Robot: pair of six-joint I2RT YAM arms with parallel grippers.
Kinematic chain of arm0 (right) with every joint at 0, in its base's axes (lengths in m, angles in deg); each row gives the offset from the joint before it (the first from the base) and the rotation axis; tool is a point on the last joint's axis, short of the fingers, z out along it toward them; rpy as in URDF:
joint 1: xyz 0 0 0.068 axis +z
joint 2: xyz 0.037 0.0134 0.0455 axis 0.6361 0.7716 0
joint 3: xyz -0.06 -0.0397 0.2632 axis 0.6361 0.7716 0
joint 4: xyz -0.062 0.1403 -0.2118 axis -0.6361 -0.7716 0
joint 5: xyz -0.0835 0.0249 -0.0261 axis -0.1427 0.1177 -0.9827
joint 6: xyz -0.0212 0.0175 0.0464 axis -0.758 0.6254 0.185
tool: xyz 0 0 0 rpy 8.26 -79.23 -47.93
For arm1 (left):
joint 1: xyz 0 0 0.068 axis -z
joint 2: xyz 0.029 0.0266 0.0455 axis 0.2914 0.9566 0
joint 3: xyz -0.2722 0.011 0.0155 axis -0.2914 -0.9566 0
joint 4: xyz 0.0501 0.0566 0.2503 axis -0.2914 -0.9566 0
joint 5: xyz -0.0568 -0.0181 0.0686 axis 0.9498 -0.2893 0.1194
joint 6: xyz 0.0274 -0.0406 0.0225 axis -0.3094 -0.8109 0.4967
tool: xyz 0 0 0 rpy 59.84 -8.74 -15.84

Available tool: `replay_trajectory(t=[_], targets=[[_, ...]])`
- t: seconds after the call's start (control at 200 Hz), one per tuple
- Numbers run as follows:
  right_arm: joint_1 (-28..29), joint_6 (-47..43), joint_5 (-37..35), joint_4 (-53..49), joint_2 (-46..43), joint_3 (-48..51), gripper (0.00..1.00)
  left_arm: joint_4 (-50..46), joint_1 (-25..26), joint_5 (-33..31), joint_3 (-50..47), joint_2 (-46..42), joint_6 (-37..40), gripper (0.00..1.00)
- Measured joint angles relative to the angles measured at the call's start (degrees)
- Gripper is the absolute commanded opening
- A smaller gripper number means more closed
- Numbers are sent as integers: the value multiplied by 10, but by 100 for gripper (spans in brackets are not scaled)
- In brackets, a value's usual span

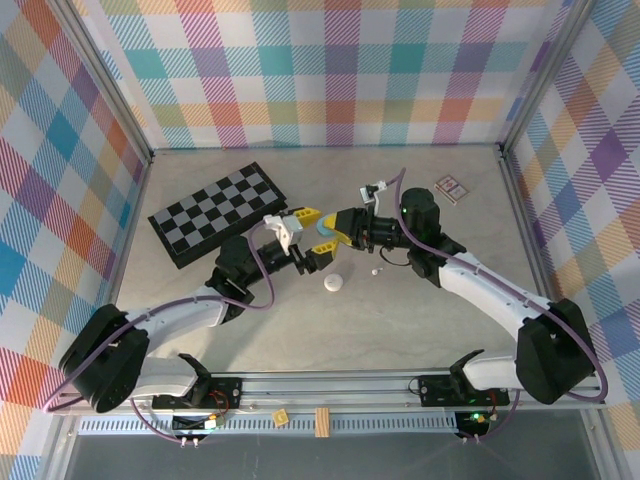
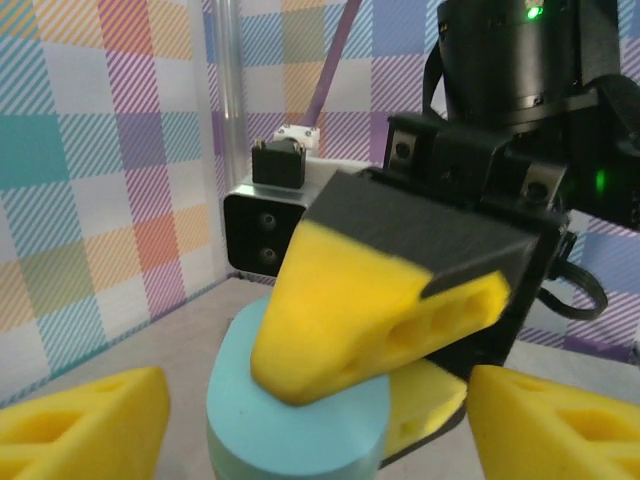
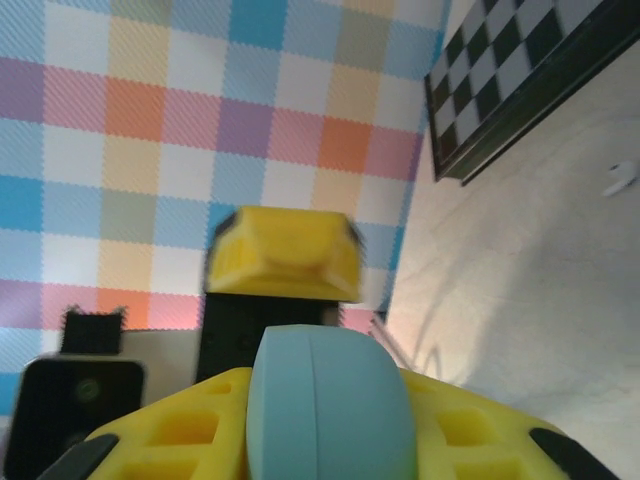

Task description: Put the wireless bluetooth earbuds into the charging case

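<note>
Tiny white earbud [image 1: 377, 271] sits on the table [image 1: 400, 340] just right of centre: light, slick, easy to flick, so pinching across its body looks best. Up-left of it the right gripper [image 1: 340, 230] clamps a blue case [image 2: 300, 430]; the left gripper [image 1: 308, 222] gapes wide around it.

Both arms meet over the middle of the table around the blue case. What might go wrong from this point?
1. The right gripper alone clamps the blue case on its rounded shell. Its foam fingers may slip, and the case could drop.
2. The left gripper stands open, its fingers closely flanking that grip. Closing or shifting could knock the two grippers together.
3. The case looks shut along its seam, so nothing can go in yet.
</note>
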Motion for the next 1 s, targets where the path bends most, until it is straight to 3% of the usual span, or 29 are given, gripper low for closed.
replay_trajectory(t=[0.05,0.275,0.425,0.53,0.75,1.0], targets=[[-4,-24,-15,-27,-1,-1,22,-19,0,-3,-5,-16,9,100],[-33,-133,-101,-148,11,-19,24,-176,0,-33,-28,-108,37,100],[-48,-186,-146,-188,91,-68,24,-295,0,-66,-20,-145,53,100],[-53,-213,-155,-206,166,-112,31,-358,0,-87,-17,-154,59,100],[-39,-258,-156,-247,322,-226,31,-414,0,-115,-17,-169,60,100],[-12,-274,-166,-277,439,-312,32,-429,0,-140,-17,-179,60,100]])
